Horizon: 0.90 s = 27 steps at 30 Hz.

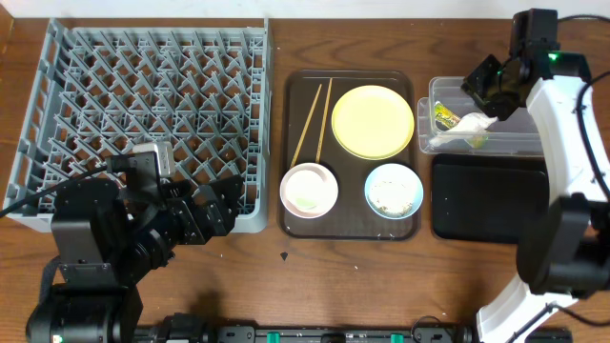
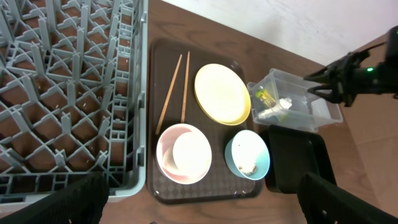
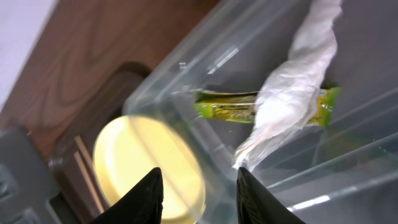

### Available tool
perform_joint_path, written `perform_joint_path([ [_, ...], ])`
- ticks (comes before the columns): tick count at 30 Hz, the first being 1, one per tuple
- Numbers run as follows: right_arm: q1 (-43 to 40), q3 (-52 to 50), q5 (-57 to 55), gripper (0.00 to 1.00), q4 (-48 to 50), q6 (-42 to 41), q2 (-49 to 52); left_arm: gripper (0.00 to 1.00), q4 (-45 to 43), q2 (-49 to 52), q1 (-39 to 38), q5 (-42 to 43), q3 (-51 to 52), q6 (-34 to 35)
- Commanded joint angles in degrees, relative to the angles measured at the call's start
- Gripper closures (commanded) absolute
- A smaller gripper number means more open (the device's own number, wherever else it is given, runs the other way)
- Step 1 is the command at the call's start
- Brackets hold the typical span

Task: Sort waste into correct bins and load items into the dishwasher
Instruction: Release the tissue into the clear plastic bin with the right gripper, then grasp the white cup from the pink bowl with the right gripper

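The clear tub (image 1: 505, 143) holds the green-yellow wrapper (image 1: 444, 116) and the white tissue (image 1: 462, 131); both also show in the right wrist view, wrapper (image 3: 227, 111) and tissue (image 3: 292, 93). My right gripper (image 1: 479, 88) is open and empty above the tub. The black tray (image 1: 488, 198) lies in front of it. On the brown tray (image 1: 297, 133) sit the yellow plate (image 1: 372, 121), chopsticks (image 1: 312, 122), the white-pinkish bowl (image 1: 308, 190) with a white cup (image 2: 189, 151) in it, and the blue bowl (image 1: 394, 191) with rice scraps. My left gripper (image 1: 224, 202) is open beside the grey rack (image 1: 143, 114).
The left arm's base (image 1: 91, 257) sits at the front left, the right arm (image 1: 572, 191) runs down the right edge. Bare wooden table (image 1: 334, 276) lies in front of the brown tray.
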State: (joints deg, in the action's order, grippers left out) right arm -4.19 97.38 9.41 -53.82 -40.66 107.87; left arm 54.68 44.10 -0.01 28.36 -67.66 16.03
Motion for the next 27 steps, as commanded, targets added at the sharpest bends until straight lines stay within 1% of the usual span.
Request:
perform_joint_path([
  [1, 2.1, -0.2, 0.5, 0.63, -1.7, 10.3, -5.9, 0.02, 0.0, 0.0, 0.0, 0.6, -1.2, -1.2],
  [3, 3.8, -0.2, 0.5, 0.62, -3.8, 14.1, -9.0, 0.02, 0.0, 0.0, 0.0, 0.6, -1.2, -1.2],
  [5, 6.0, -0.2, 0.5, 0.57, -6.3, 17.0, -11.8, 0.02, 0.0, 0.0, 0.0, 0.6, -1.2, -1.2],
  [7, 9.2, -0.2, 0.5, 0.45, -9.7, 19.0, -14.5, 0.02, 0.0, 0.0, 0.0, 0.6, -1.2, -1.2],
  [8, 10.7, -0.2, 0.5, 0.36, -11.4, 19.8, -15.4, 0.02, 0.0, 0.0, 0.0, 0.6, -1.2, -1.2],
  [9, 12.6, -0.2, 0.5, 0.30, -13.3, 20.3, -16.2, 0.02, 0.0, 0.0, 0.0, 0.6, -1.2, -1.2],
  [10, 14.3, -0.2, 0.5, 0.29, -15.0, 20.7, -16.6, 0.02, 0.0, 0.0, 0.0, 0.6, -1.2, -1.2],
  [12, 17.9, -0.2, 0.0, 0.30, -18.5, 20.6, -16.6, 0.02, 0.0, 0.0, 0.0, 0.6, -1.2, -1.2],
  [14, 21.8, -1.1, -0.8, 0.36, -20.9, 20.6, -16.1, 0.02, 0.0, 0.0, 0.0, 0.6, -1.2, -1.2],
  [17, 27.1, -4.4, -2.8, 0.40, -21.6, 20.0, -15.7, 0.02, 0.2, 0.0, 0.0, 0.9, -1.2, -1.1],
  [20, 30.9, -9.1, -6.3, 0.41, -21.4, 15.6, -15.7, 0.02, 1.8, 0.0, 0.1, 1.0, -1.2, -1.2],
  [23, 33.1, -14.4, -7.5, 0.43, -19.2, 14.8, -15.7, 0.02, 1.6, 0.0, 0.1, 0.9, -1.2, -1.2],
  [24, 34.2, -17.4, -7.5, 0.43, -16.8, 15.0, -15.7, 0.02, 1.6, 0.0, 0.1, 0.4, -1.2, -1.2],
  [27, 35.9, -22.2, -7.5, 0.44, -11.4, 16.1, -15.7, 0.02, 1.9, 0.3, 0.0, -3.2, -1.2, -1.5],
])
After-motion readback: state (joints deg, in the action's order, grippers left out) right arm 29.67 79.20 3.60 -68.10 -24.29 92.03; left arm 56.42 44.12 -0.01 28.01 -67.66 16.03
